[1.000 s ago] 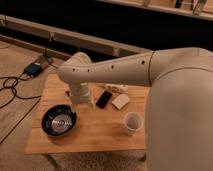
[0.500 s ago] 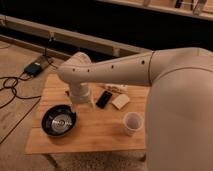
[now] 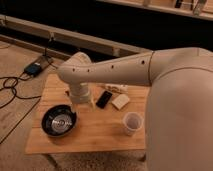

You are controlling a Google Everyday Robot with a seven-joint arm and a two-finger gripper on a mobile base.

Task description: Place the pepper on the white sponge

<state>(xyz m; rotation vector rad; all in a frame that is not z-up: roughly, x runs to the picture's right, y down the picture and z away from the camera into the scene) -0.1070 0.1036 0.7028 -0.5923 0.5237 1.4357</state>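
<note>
On the wooden table (image 3: 100,137): bowl, cup, slab and sponge stand apart from one another.
Black bowl (image 3: 58,120): front left, with a shiny silvery patch at its bottom.
Translucent cup (image 3: 132,122): front right, upright; I cannot tell what it holds.
White sponge (image 3: 120,101): flat, just right of the black slab (image 3: 104,98).
Pepper: cannot be made out.
Gripper (image 3: 82,102): low over the table between bowl and slab; partly open.
Change: arm and objects sit as they did half a second ago.
</note>
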